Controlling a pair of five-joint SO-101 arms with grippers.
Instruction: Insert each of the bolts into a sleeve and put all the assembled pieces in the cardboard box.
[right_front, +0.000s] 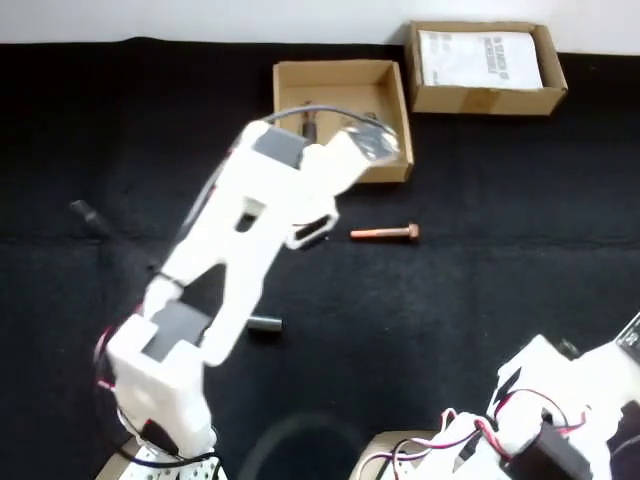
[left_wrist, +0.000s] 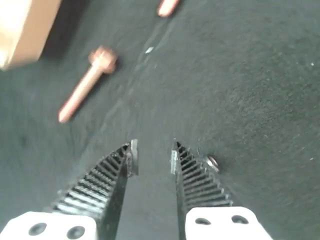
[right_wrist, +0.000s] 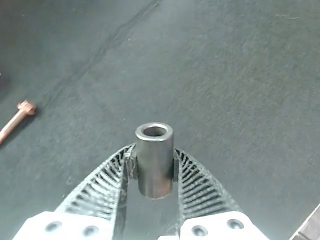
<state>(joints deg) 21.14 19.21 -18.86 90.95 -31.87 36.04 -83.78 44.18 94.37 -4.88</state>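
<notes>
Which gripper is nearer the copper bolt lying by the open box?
Left. The left gripper hangs open just short of the bolt; the right gripper, shut on a sleeve, sits much farther from it.

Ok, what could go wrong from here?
The left gripper is open and empty, with the bolt off to one side; closing now would likely miss it. The right gripper pinches the sleeve only near its tips, so pushing a bolt in might tip it or knock it loose.
</notes>
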